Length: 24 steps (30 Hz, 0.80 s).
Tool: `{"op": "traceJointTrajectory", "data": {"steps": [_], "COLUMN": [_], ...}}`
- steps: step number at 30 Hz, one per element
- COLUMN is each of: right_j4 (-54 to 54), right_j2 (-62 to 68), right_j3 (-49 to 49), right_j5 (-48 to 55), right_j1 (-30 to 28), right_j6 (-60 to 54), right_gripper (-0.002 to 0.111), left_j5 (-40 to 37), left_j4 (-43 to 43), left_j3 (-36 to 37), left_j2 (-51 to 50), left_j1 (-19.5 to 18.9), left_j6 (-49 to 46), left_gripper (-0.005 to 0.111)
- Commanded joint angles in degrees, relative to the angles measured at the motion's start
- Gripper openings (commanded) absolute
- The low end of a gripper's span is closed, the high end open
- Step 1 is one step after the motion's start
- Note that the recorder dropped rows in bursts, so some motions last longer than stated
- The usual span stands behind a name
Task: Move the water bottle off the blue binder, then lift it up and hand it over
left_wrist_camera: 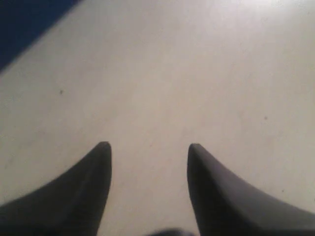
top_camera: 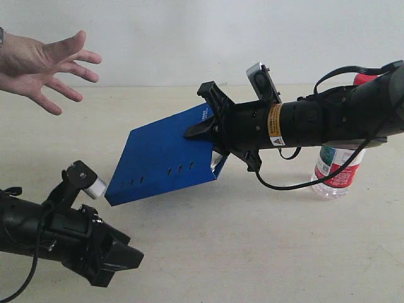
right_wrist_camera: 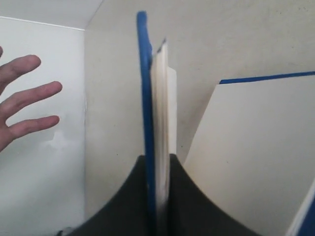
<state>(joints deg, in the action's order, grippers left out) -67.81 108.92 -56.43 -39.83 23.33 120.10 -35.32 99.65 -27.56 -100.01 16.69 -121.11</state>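
Note:
The blue binder [top_camera: 161, 158] hangs tilted in the air above the table, its low corner near the surface. My right gripper [top_camera: 199, 129] is shut on its upper edge; in the right wrist view the fingers [right_wrist_camera: 133, 196] pinch the blue cover [right_wrist_camera: 143, 88] and the pale sheets beside it. The water bottle [top_camera: 338, 170] stands upright on the table behind my right arm, its red cap [top_camera: 363, 78] showing above the arm. My left gripper [top_camera: 123, 265] sits low at the front left, open with nothing between its fingers [left_wrist_camera: 93, 182]; a blue binder corner [left_wrist_camera: 24, 24] shows beyond it.
A person's open hand [top_camera: 44, 66] reaches in at the upper left, also in the right wrist view [right_wrist_camera: 24, 103]. A black cable [top_camera: 284, 184] loops under the right arm. A pale flap with a blue edge [right_wrist_camera: 266, 147] spreads beside the right gripper.

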Motion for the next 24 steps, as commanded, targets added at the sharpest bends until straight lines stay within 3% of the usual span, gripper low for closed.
{"op": "traceJointTrajectory", "data": {"steps": [1, 6, 11, 15, 19, 24], "right_j4": [-3.98, -11.01, -7.99, -2.47, 3.27, 5.68], "right_j2": [-0.88, -0.88, -0.88, -0.88, -0.88, -0.88], "right_j3": [-0.23, -0.23, -0.23, -0.23, -0.23, -0.23], "right_j5": [-0.97, -2.26, -4.73, -4.98, -7.36, -7.97], "right_j1": [-0.18, -0.18, -0.18, -0.18, -0.03, 0.69], "right_j6": [-0.2, -0.2, -0.2, -0.2, -0.2, -0.2], "right_gripper": [0.0, 0.0, 0.0, 0.0, 0.0, 0.0], "left_j5": [-5.48, -2.45, 4.4, 4.42, 6.01, 11.19], "left_j4": [-1.87, -5.61, -13.22, -20.03, -33.64, -35.21], "left_j3": [-0.19, -0.19, -0.62, -0.66, -0.66, -0.66], "left_j2": [8.15, 19.71, 26.58, 27.54, 27.54, 27.54], "left_j1": [0.48, 0.48, 0.48, 0.48, 0.59, 0.7], "left_j6": [0.93, -1.11, -1.0, -1.1, -0.99, -0.99], "left_gripper": [0.045, 0.045, 0.043, 0.04, 0.04, 0.04]}}
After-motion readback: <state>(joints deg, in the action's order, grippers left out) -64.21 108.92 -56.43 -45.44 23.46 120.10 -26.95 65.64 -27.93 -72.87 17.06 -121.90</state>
